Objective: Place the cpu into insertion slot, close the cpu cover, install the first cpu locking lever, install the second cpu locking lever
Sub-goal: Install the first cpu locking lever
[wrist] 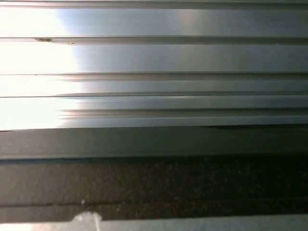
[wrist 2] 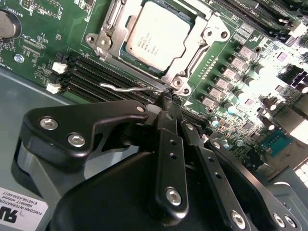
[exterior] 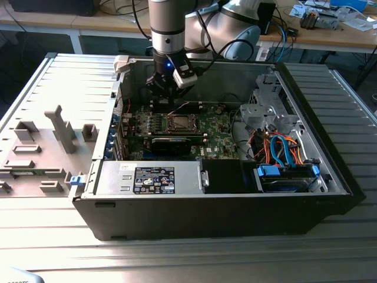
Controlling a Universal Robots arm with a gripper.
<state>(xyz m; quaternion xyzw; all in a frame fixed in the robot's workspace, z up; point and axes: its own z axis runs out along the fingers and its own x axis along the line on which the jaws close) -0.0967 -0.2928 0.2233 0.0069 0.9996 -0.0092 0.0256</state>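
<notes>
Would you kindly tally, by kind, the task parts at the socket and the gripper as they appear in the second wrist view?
cpu, seated in the socket: 1
cpu cover, silver frame around the chip: 1
locking lever, thin wire beside the memory slots: 1
gripper, fingertips at the lever: 1
Total: 4

We see an open computer case (exterior: 330, 171) on the ribbed metal table (exterior: 188, 253); inside it, blue and orange cables (exterior: 283, 150) lie beside the green motherboard (exterior: 215, 127).
</notes>
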